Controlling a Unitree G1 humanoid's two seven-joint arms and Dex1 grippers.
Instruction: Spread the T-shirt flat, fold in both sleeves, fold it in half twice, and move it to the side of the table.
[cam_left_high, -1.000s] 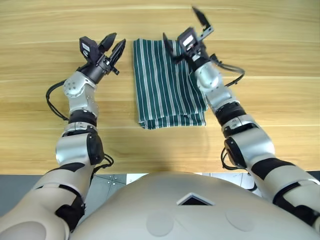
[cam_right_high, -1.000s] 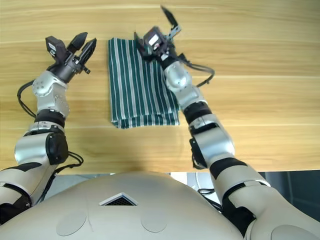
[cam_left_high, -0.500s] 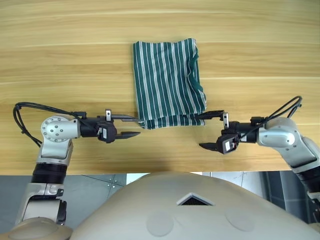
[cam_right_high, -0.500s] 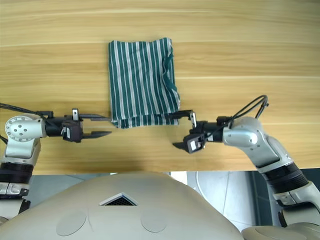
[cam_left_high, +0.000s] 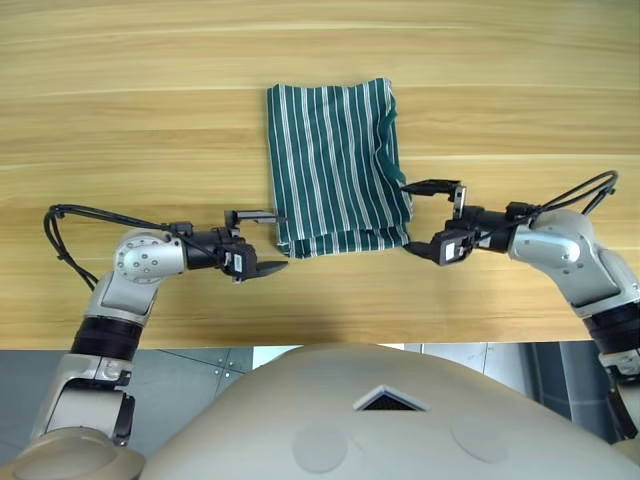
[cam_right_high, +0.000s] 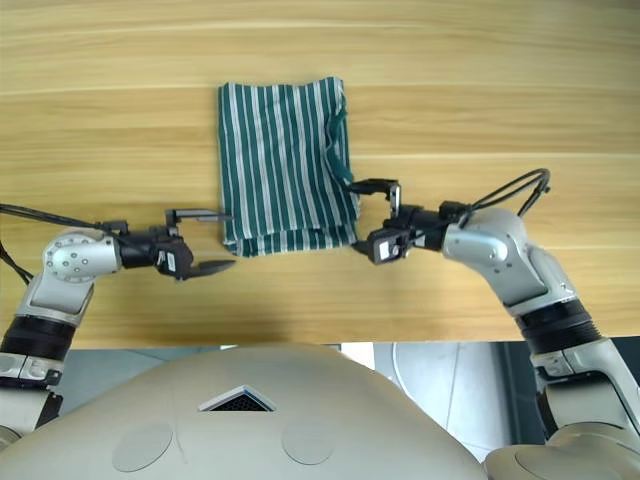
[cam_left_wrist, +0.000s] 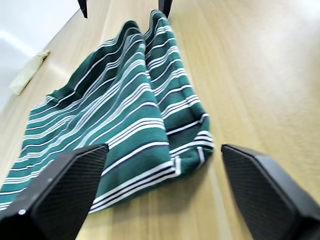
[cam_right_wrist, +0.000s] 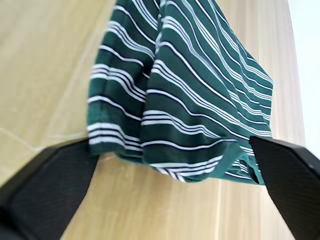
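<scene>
Some plain indoor workspace, exact kind unclear: a broad light-wood table (cam_left_high: 520, 60), with grey floor tiles (cam_left_high: 215, 358) beyond its near edge.

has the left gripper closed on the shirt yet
No, the left gripper has its fingers wide apart, and the T-shirt lies loose, its corner between them.

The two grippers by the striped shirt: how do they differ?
The left gripper straddles the T-shirt's near left corner; the right gripper straddles its near right corner. The right gripper sits slightly farther along the shirt's side than the left gripper. Both are open, gripping nothing.
</scene>
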